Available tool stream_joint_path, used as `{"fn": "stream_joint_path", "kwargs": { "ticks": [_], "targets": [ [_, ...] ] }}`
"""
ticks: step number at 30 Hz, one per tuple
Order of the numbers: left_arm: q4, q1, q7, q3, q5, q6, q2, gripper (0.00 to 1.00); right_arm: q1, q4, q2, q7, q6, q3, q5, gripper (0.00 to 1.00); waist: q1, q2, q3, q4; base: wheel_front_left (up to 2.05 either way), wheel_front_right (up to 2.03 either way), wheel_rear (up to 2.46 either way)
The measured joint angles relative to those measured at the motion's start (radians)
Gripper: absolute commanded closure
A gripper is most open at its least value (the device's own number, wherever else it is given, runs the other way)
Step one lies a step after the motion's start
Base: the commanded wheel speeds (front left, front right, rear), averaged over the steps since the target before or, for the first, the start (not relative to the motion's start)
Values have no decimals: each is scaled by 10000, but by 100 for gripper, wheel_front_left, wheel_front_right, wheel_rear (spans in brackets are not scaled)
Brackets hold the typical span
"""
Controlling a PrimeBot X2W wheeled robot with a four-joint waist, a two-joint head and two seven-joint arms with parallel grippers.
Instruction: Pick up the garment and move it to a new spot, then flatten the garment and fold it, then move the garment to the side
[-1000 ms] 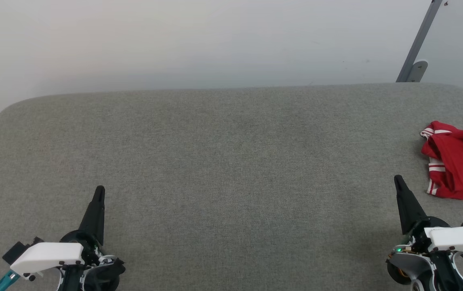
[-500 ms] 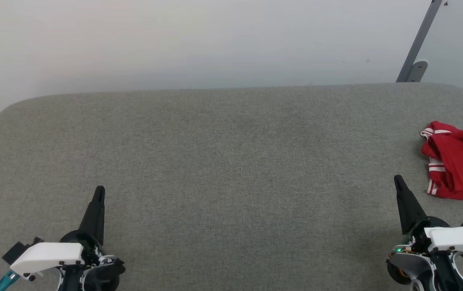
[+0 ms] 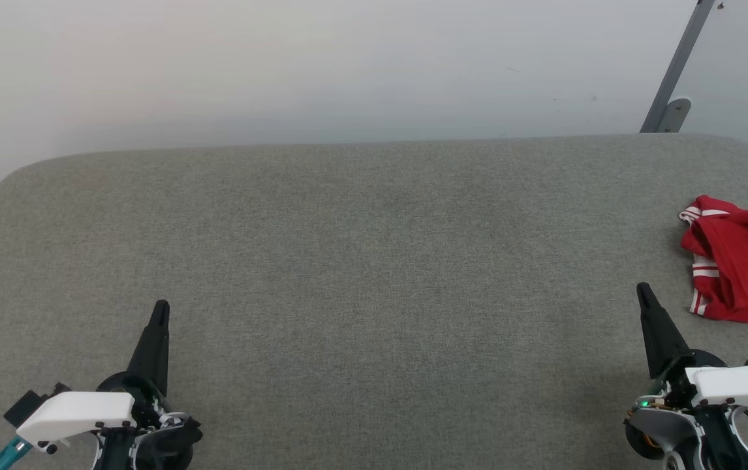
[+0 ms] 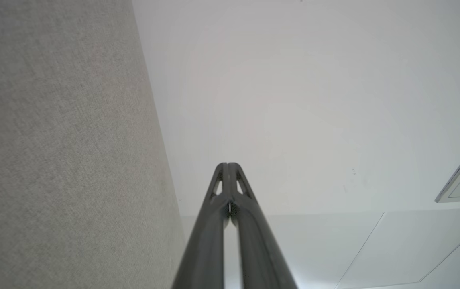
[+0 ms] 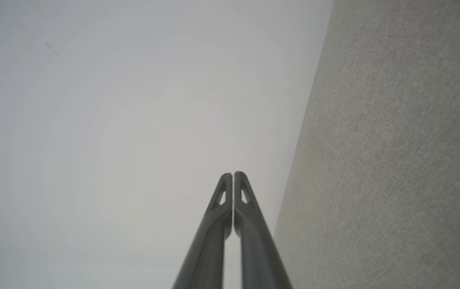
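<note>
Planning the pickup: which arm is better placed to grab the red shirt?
Right, likely. The right gripper, shut, is close beside the crumpled red striped-trim shirt at the grey fabric surface's right edge; the left gripper is far across.

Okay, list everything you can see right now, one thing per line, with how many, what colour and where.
garment: one, red with white-striped trim, crumpled at the right edge of the surface, partly cut off by the head view's edge
surface: one, grey fabric with rounded far corners, spanning the head view
wall: one, off-white, behind the surface
bar: one, grey metal, slanted, with a small bracket at its foot, at the far right against the wall
left gripper: one, dark fingers shut and holding nothing, over the near left of the surface
right gripper: one, dark fingers shut and holding nothing, over the near right, close to the garment but apart from it
</note>
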Motion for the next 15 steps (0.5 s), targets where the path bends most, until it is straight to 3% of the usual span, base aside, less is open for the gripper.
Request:
{"fn": "stream_joint_path", "kwargs": {
  "ticks": [15],
  "targets": [
    [0,0,21,4,6,0,-4,100,0,0,0,0,-2,0,0,100,0,0,0,0,0,0,0]
  ]
}}
